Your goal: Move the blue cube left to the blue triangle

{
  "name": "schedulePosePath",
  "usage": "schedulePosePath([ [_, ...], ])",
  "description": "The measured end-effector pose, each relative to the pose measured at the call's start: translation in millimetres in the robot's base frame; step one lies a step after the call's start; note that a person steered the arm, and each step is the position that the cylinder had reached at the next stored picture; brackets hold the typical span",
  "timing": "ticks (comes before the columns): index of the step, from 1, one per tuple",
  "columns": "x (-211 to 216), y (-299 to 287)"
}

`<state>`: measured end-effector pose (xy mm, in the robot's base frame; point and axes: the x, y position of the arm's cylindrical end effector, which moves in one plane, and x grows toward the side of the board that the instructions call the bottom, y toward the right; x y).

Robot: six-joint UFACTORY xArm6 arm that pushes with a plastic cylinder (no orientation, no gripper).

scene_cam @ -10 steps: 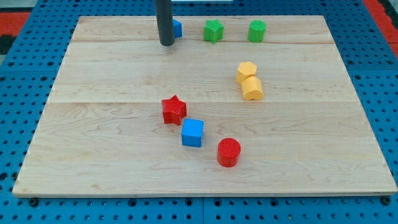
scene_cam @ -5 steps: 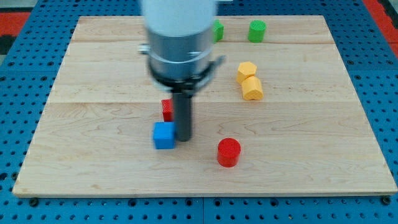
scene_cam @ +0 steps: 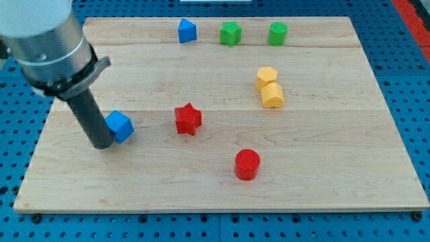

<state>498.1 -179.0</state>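
Observation:
The blue cube [scene_cam: 120, 126] lies at the board's left, well left of the red star [scene_cam: 188, 119]. My tip [scene_cam: 102, 144] rests on the board touching the cube's left side, slightly below it. The blue triangle [scene_cam: 187, 30] sits at the view's top, far up and to the right of the cube. The arm's grey body [scene_cam: 47, 40] fills the view's top left.
A green star [scene_cam: 230, 33] and a green cylinder [scene_cam: 277, 33] sit right of the triangle along the top. Two yellow blocks [scene_cam: 269, 87] touch each other at the right. A red cylinder [scene_cam: 246, 164] lies toward the bottom middle.
The blue cube has slid left, from beside the red star to the board's left part. My tip went from the top, round the cube's right, to its left side.

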Motion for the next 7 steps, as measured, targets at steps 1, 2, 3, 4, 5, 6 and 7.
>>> schedulePosePath([
  [1,-32,23],
  [2,-58,62],
  [3,-95,77],
  [4,-138,76],
  [5,-156,110],
  [6,-165,106],
  [7,-174,91],
])
